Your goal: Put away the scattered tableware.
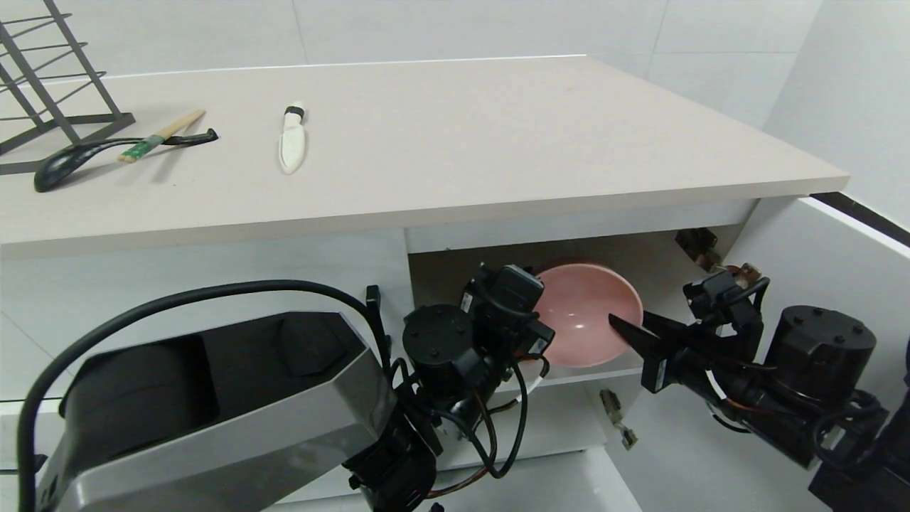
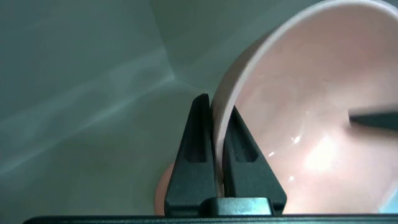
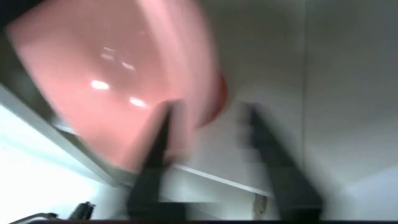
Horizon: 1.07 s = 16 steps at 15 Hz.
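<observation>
Fingers (image 2: 193, 155) of left gripper (image 2: 216, 106) clamp bowl (image 2: 311, 124) rim inside cabinet (image 1: 444, 270).

1. One pink bowl (image 1: 586, 313) is counted, below the front edge of the counter (image 1: 498, 128).
2. One black ladle (image 1: 85, 158) is spotted by the counter's left edge.
3. One green-banded wooden stick (image 1: 162, 135) is tallied there too.
4. One white knife (image 1: 292, 139) is logged.
5. One wire rack (image 1: 50, 85) is noted, far left corner.

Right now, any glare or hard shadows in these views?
Head view: even light, soft shadows beside the ladle and white utensil; left wrist view: bright streaks inside the pink bowl near the left end effector; right wrist view: two small glints on the bowl.
</observation>
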Motion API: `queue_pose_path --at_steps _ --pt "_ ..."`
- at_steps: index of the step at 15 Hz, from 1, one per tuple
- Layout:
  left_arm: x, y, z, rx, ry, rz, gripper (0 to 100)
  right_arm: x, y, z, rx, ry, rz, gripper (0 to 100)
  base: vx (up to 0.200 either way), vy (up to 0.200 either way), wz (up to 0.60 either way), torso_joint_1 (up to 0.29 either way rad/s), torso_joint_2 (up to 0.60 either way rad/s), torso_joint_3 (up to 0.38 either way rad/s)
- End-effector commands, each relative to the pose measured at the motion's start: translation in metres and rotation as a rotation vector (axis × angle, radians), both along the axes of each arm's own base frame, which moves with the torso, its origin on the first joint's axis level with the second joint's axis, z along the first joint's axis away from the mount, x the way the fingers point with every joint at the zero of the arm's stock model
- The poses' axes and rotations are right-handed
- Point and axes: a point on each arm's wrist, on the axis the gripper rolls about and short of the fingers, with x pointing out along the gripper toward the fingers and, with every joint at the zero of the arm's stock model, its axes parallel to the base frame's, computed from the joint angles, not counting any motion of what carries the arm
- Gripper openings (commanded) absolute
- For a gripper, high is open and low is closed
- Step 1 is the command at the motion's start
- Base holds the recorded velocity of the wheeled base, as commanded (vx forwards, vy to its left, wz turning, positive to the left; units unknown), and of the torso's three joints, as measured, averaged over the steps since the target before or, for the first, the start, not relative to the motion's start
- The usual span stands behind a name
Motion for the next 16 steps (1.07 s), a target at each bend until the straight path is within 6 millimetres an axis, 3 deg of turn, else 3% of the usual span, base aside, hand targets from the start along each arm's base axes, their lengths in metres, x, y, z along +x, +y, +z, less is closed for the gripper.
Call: queue_pose_path --at_steps 1,2,3,8,12,16 --pt "0.000 0.001 0.001 -0.004 -0.003 0.002 0 0.000 0.001 0.001 0.001 -0.004 0.000 0 0.000 0.000 0.00 0.000 0.00 0.000" --pt "0.001 0.002 0.001 -0.009 0.000 0.004 0 -0.003 0.006 0.005 0.007 -0.019 0.026 0 0.000 0.000 0.00 0.000 0.00 0.000" --pt "0.001 0.001 0.001 -0.010 0.005 0.001 100 -0.005 0.008 0.006 0.008 -0.021 0.033 0 0.000 0.000 0.00 0.000 0.00 0.000" --pt "-0.023 -0.008 0.001 0.005 0.018 -0.059 100 0.000 -0.001 0.001 0.000 -0.007 -0.005 0 0.000 0.000 0.00 0.000 0.00 0.000" --pt "-0.065 0.009 0.012 -0.030 0.126 -0.167 100 0.004 -0.005 -0.006 -0.011 0.020 -0.024 0 0.000 0.000 0.00 0.000 0.00 0.000" --pt "-0.101 0.084 0.010 0.095 0.258 -0.347 100 0.004 -0.007 -0.010 -0.017 0.036 -0.031 0 0.000 0.000 0.00 0.000 0.00 0.000"
